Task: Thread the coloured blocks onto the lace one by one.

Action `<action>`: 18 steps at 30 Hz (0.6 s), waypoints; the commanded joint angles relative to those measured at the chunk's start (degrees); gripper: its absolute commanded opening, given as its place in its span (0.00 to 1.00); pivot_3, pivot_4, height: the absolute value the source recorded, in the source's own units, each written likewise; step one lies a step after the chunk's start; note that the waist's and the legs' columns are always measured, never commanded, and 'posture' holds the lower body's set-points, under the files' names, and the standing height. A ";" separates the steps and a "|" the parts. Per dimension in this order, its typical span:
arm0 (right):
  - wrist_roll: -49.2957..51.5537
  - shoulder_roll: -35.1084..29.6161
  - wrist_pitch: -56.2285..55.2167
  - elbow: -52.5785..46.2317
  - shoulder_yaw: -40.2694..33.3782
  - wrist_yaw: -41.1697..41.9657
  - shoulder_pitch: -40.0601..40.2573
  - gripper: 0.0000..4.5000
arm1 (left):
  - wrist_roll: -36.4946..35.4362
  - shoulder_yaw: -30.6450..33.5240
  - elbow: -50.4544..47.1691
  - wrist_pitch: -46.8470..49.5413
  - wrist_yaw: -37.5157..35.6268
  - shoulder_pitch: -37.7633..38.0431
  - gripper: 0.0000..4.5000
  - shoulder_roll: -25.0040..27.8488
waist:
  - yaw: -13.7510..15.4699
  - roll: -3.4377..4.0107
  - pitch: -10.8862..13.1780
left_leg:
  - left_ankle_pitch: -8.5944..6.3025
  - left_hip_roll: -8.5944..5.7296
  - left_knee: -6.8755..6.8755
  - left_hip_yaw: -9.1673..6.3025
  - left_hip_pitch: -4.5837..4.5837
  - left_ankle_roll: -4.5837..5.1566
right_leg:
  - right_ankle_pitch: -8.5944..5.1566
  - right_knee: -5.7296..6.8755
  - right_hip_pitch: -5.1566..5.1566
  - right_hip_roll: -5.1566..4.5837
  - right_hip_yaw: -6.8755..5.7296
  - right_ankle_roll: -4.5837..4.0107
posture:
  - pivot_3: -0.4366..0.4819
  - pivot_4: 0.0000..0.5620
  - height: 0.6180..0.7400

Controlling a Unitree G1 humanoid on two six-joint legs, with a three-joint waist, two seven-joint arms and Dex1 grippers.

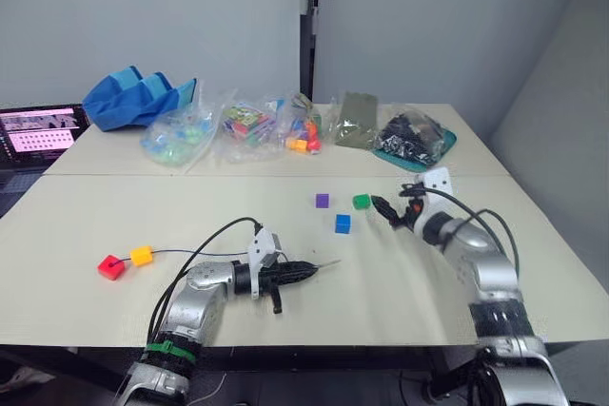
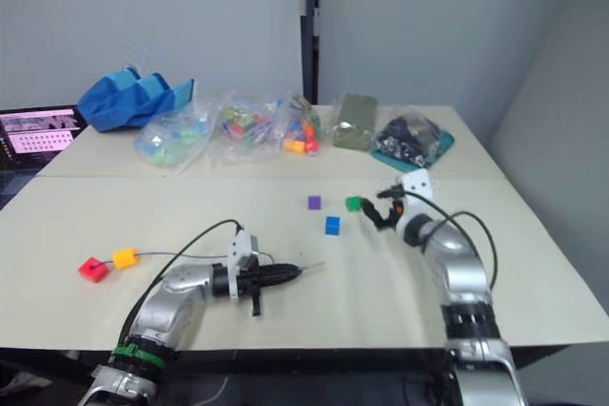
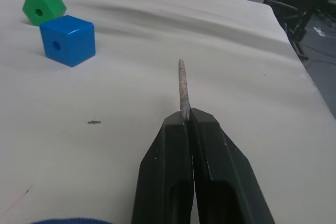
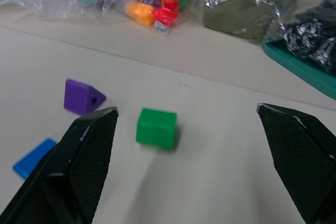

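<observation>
From the head camera, the cream tabletop (image 1: 400,278) carries two groups of small blocks. Near the robot's left edge, the small red cube (image 1: 111,267) and the orange-yellow cube (image 1: 142,255) sit close to each other, with the thin dark lace (image 1: 190,252) running from them toward the left gripper (image 1: 304,269). That gripper lies low over the table, its black fingers pressed together on the lace's stiff pale tip (image 1: 328,263), which pokes out ahead of them. Farther in, the small purple block (image 1: 322,201), the blue cube (image 1: 343,223) and the green block (image 1: 361,202) lie loose and apart from one another. The right gripper (image 1: 388,210) hangs just beside the green block, on its right. Along the far side of the table sit clear plastic bags of mixed toys (image 1: 249,126) and a blue fabric bag (image 1: 138,97).

The left wrist camera shows the two black fingers (image 3: 168,166) closed flat against each other, clamping the base of the pale needle-like tip (image 3: 182,85), which points up and away from them (the cord itself is hidden behind). The blue cube (image 3: 68,40) and the green block (image 3: 44,8) lie ahead, apart, each with a hole facing the camera.

The right wrist camera shows that gripper's fingers (image 4: 86,156) spread wide, with the green block (image 4: 156,127) on the table between and beyond them, untouched. The purple block (image 4: 81,97) and a corner of the blue cube (image 4: 32,157) lie off to one side.
</observation>
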 commanded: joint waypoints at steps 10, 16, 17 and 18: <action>-5.95 4.77 -15.44 33.03 2.45 -3.68 -16.65 0.99 | -1.88 1.30 -8.73 3.00 4.79 3.91 0.00 2.10 | -0.34 0.03 0.02 | 0.00 0.00 -0.10 0.01 -0.01 0.00 | 0.02 -0.08 -0.02 -0.02 -0.02 -0.02 | 0.48 0.27 0.81; -6.74 5.44 -19.37 43.24 1.48 -5.93 -19.85 0.74 | -1.83 1.14 -9.56 3.18 5.61 4.36 0.00 2.67 | -0.51 0.04 0.03 | 0.00 0.00 -0.12 0.01 0.00 0.00 | 0.02 -0.07 -0.03 -0.02 -0.01 -0.02 | 0.48 0.27 0.81; -6.98 5.42 -19.96 44.07 1.57 -5.81 -20.04 0.67 | -1.84 1.04 -9.59 3.19 5.71 4.32 0.00 2.72 | -0.52 0.04 0.03 | 0.00 0.00 -0.12 0.01 0.00 0.00 | 0.02 -0.07 -0.03 -0.02 -0.01 -0.02 | 0.48 0.27 0.81; -7.15 5.42 -20.51 44.65 1.61 -5.61 -20.12 0.59 | -1.83 0.95 -9.59 3.17 5.78 4.26 0.00 2.80 | -0.53 0.05 0.03 | 0.00 0.00 -0.12 0.01 -0.01 0.00 | 0.02 -0.08 -0.03 -0.02 -0.01 -0.02 | 0.48 0.27 0.81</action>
